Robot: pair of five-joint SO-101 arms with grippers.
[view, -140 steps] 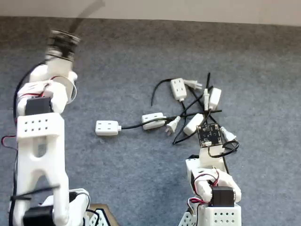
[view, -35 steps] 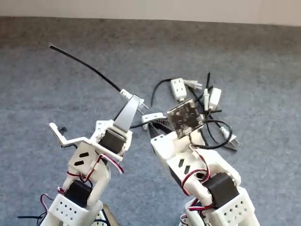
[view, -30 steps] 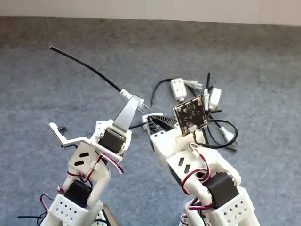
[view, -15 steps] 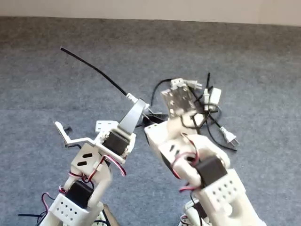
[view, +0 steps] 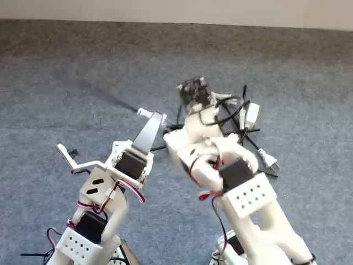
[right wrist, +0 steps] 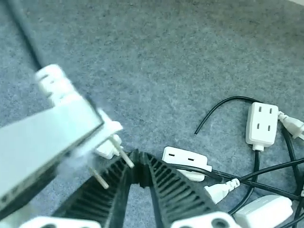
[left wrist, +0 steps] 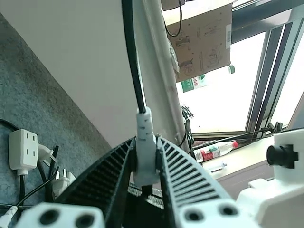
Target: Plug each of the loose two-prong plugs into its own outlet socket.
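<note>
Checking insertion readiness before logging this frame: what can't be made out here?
Right tool: in the high view its tips are covered by its own camera board.
Plug: in the left wrist view the prongs are hidden between the left tool's fingers.
Cord: smeared in the high view; far end unreadable.
Tangled cords: the right arm covers part; routing unclear.

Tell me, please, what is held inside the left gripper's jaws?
A white two-prong plug, with the left gripper shut on its body and its black cord leading out. Its prongs show bare in the right wrist view; in the left wrist view the jaws cover them.
</note>
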